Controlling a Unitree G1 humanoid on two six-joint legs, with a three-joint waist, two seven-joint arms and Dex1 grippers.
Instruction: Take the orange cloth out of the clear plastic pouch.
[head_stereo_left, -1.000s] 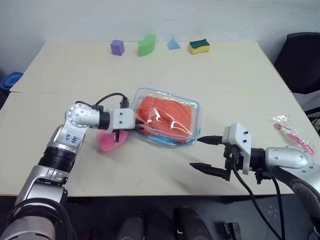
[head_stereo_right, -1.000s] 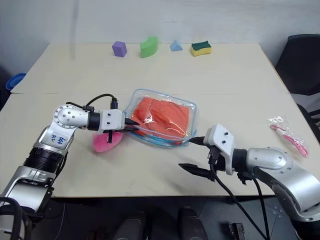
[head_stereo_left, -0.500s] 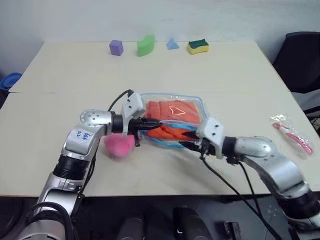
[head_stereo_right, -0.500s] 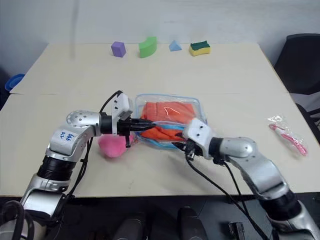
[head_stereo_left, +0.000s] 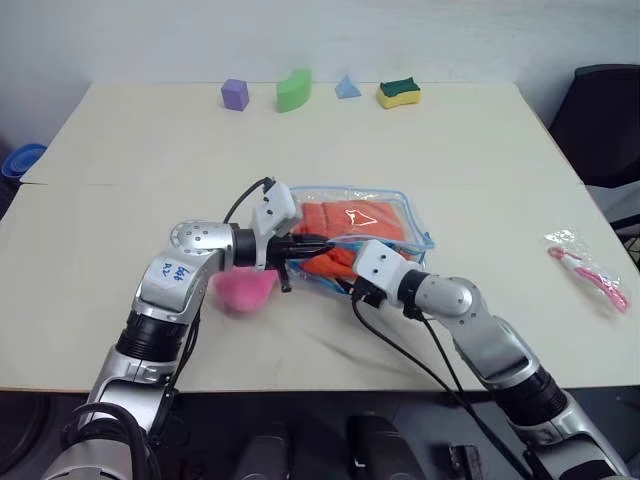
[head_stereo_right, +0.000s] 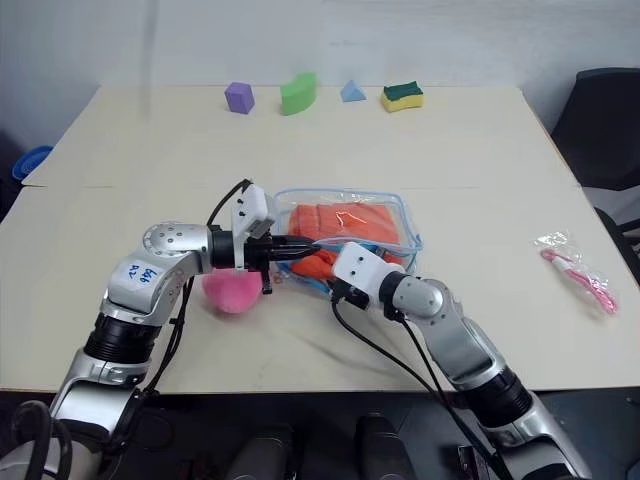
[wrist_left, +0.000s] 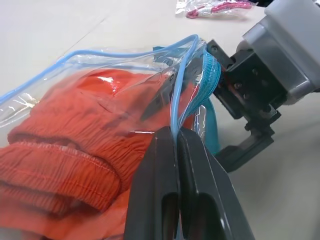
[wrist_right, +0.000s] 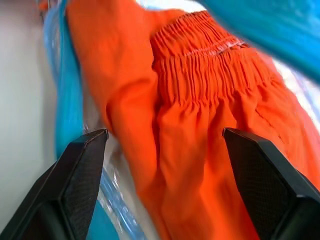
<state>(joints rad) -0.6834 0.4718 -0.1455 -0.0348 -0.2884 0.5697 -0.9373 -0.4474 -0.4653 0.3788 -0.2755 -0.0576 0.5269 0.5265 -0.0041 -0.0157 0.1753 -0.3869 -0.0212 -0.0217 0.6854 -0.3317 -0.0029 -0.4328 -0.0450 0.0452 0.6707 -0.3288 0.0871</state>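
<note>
The blue-edged clear plastic pouch is pinched by the left gripper; the wrinkled orange cloth is flanked by the right gripper's spread fingers.

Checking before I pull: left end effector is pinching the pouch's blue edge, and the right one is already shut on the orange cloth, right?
Not quite. The right end effector is open, its fingers either side of the orange cloth, as the right wrist view shows. The left end effector does pinch the pouch's blue edge.
</note>
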